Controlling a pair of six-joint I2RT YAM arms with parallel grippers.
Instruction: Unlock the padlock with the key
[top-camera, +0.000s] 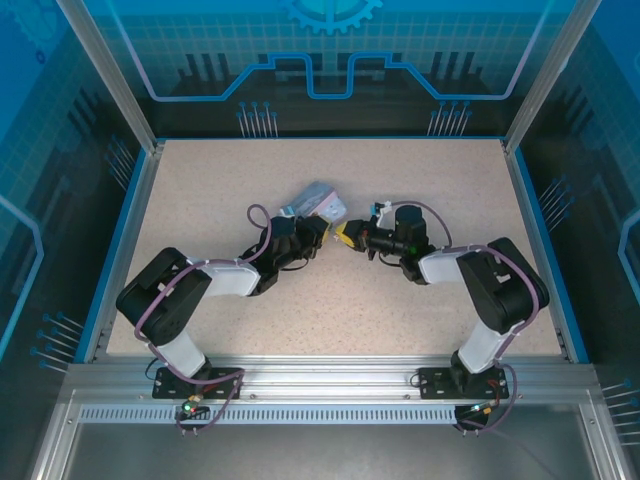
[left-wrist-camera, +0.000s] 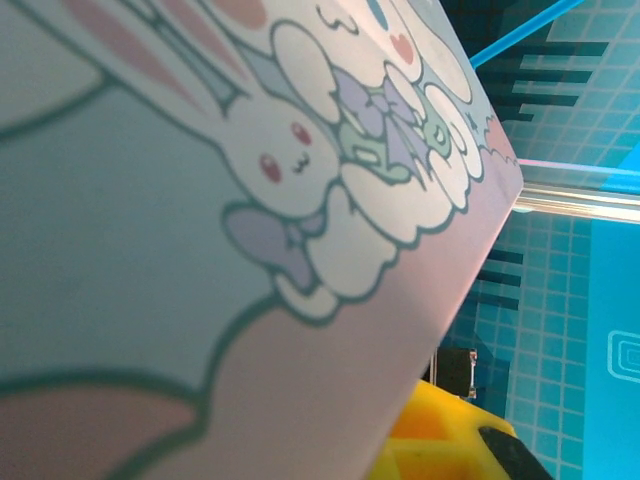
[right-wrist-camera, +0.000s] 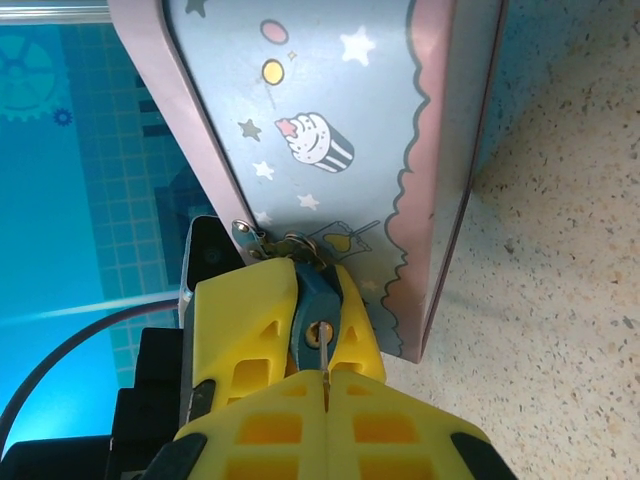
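Since the tiny dark metal padlock (right-wrist-camera: 312, 296) hangs from a small hasp on the rim of the pale blue-lilac rectangular tin (right-wrist-camera: 330, 100), that tin is the anchor for everything else. It stands tilted on edge over the speckled beige counter (right-wrist-camera: 560, 300). Just below the tin's hasp, the right claw (top-camera: 349, 237) is clenched on the thin silver-grey metal key (right-wrist-camera: 325, 362). A sliver of the key shows in the seam between the yellow fingers (right-wrist-camera: 245, 315), its tip meets the round keyhole in the padlock's underside, and the left claw's finger ends flank the lock body. The left claw (top-camera: 306, 230) sits at the padlock, facing the right claw. It is clamped on the lock body.

The step in hand looks like insertion, with the depth unclear. Next, I judge, the key needs seating fully along the lock's axis, then a wrist roll to turn it, with the tin braced so the lock cannot swing away.
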